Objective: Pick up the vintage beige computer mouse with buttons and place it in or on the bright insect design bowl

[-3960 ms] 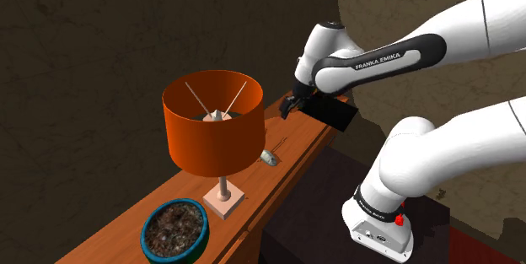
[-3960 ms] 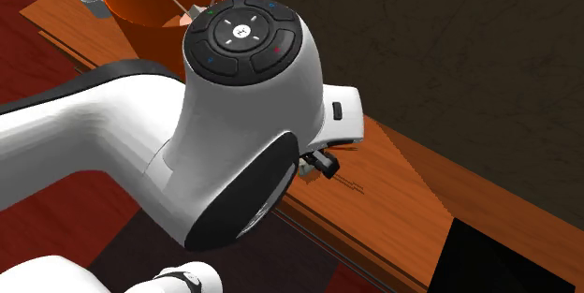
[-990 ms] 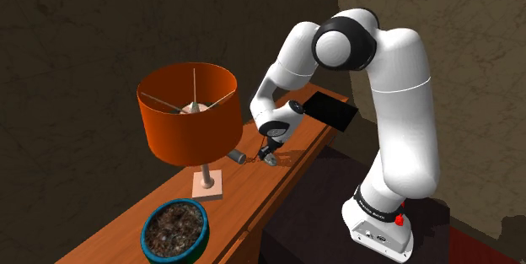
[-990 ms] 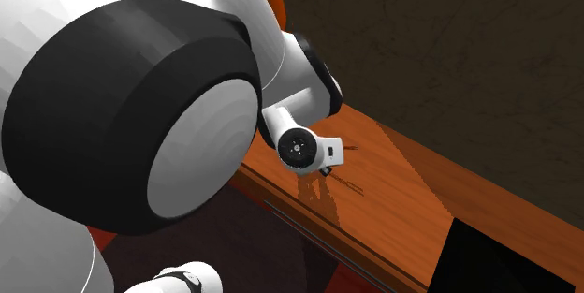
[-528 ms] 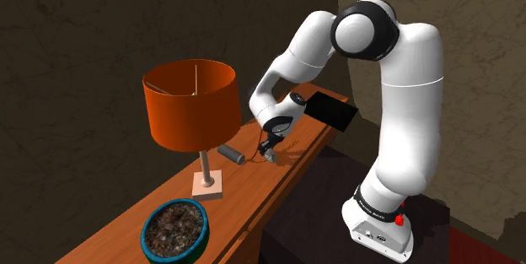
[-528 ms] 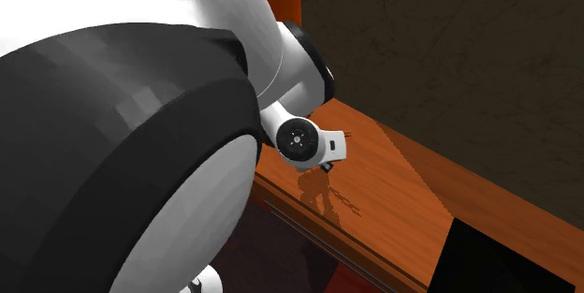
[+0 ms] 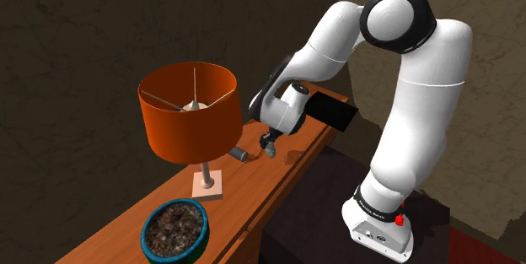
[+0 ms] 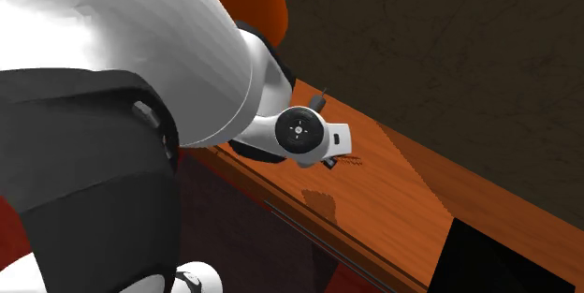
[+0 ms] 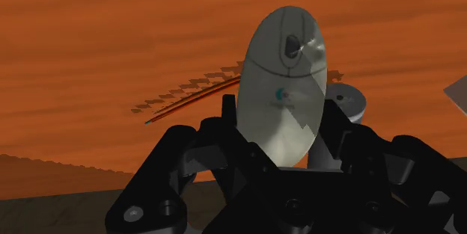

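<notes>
One long wooden table (image 7: 253,185) against dark mottled walls (image 7: 76,68), with dark red floor (image 7: 482,247) by the stand. About midway along it, a lamp (image 7: 190,112) with an orange shade and a small square foot. On the lamp's nearer side, at the table's end, a teal-rimmed bowl (image 7: 205,223) with a brown speckled inside. Just past the lamp's foot, a small grey cylinder (image 7: 238,153) lying on the wood. Farther past the lamp, a flat black panel (image 7: 335,112). Beside the lamp's shade, just above the wood, the gripper (image 9: 278,124), clenched on a pale grey-beige mouse (image 9: 286,83), well apart from the bowl.
</notes>
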Controlling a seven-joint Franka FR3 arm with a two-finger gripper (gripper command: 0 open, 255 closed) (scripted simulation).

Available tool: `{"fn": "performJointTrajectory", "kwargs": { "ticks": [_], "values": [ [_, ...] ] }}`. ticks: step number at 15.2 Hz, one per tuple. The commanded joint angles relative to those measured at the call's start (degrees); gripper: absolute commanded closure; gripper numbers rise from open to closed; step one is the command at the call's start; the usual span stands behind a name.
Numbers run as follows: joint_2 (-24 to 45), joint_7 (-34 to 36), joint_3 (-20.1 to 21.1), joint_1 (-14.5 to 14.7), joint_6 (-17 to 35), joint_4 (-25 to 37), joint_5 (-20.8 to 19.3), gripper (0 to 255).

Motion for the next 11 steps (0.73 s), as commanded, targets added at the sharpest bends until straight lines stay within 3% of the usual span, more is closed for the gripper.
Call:
{"fn": "performJointTrajectory", "kwargs": {
  "ticks": [1,7,11],
  "values": [
    [-2.8,8.9,-6.2,5.8,-2.1,-2.1,-8.3,255],
    [-10.2,29.4,-20.9,17.3,-6.2,-7.0,-30.9,255],
    [-15.0,42.8,-26.2,19.3,-8.8,-9.1,-47.5,255]
  ]
}}
